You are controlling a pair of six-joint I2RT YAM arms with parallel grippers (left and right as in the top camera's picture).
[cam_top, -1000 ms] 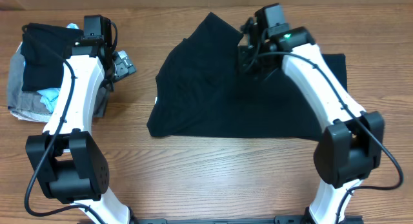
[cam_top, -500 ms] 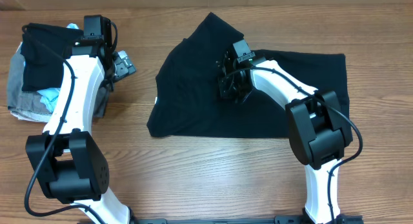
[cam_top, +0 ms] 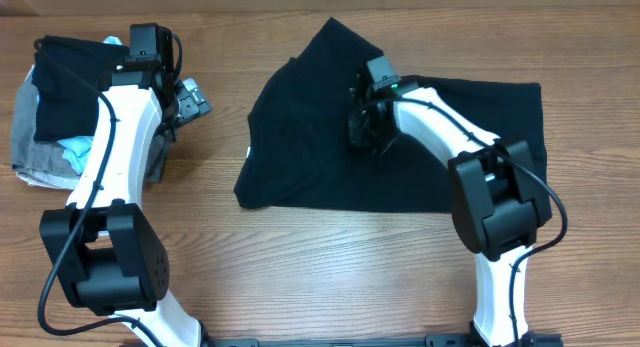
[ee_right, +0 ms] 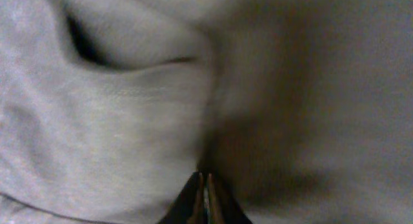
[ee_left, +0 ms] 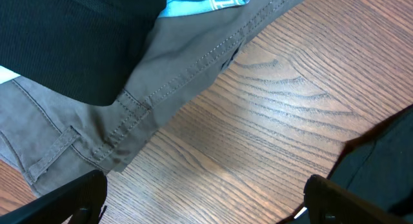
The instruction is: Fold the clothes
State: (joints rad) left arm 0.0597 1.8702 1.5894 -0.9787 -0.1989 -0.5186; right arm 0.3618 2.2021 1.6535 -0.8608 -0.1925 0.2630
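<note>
Wooden table [cam_top: 330, 277] carried the large black soft-fabric T-shirt [cam_top: 300, 157], spread mid-table. Right gripper [ee_right: 204, 188] clenched, apparently pinching shirt fabric (view blurred); left gripper [cam_top: 190, 95] released, idle. Risk: thin pinch slipping, or extra layers dragging and bunching the fold.

L gripper [ee_left: 206, 198] jaws wide apart, arm stretched fwd; R gripper [ee_right: 204, 188] tips pressed together (forearm angled inward).

The black T-shirt [cam_top: 300, 157] lies on the wooden table [cam_top: 330, 277], right of centre. It is rumpled and partly doubled over itself, with one corner peaking toward the far edge. A small white label [cam_top: 247, 153] shows at its left edge. Close up, the cloth is soft and creased.
</note>
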